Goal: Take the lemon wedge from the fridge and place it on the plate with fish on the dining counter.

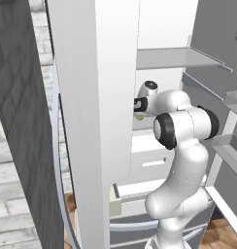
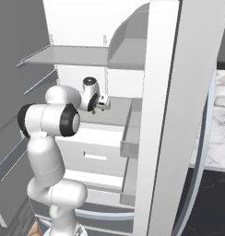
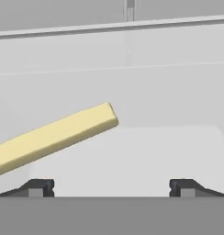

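Pincer: the gripper [image 3: 111,187] is inside the fridge [image 1: 96,121], its two dark tips spread wide apart with nothing between them.
Lemon wedge: the lemon wedge [image 3: 54,137] lies on the white fridge shelf [image 3: 169,156], ahead of the pincer in the hand view.
Direction: it sits toward ten o'clock of the midpoint between the tips, off centre to that side.
Long axis: it runs from eight o'clock up to two o'clock, slanted across the gap rather than square to it.
Look: a pale yellow, flat-edged sliver; a yellow-green speck under the hand in the left base view.
Judgement: the hand likely needs to shift toward ten o'clock.
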### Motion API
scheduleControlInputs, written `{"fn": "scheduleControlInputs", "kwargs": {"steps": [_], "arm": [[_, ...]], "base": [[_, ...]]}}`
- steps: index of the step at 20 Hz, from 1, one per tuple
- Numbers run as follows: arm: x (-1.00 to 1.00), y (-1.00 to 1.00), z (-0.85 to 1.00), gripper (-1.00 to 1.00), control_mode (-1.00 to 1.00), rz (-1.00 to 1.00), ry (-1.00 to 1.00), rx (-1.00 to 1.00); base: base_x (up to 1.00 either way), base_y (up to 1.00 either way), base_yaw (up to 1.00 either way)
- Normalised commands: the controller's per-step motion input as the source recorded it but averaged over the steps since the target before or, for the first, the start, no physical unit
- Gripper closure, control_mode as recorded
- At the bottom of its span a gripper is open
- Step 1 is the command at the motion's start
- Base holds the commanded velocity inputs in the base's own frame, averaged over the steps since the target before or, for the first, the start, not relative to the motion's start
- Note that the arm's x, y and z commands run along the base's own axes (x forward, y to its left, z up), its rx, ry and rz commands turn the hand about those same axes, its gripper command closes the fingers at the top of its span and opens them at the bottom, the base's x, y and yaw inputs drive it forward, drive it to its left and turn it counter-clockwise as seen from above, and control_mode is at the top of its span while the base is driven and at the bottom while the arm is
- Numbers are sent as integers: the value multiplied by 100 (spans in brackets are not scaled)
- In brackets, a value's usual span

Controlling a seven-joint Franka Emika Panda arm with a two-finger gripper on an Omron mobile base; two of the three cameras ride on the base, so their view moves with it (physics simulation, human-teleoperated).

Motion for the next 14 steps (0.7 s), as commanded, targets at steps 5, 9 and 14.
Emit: {"fn": "scheduleControlInputs", "kwargs": {"steps": [5, 9, 14], "arm": [[0, 0, 0, -100, -100, 0, 0, 0], [-66, 11, 0, -100, -100, 0, -20, -4], [-6, 0, 0, -100, -100, 0, -1, 0]], "base": [[0, 0, 0], [0, 0, 0], [0, 0, 0]]}}
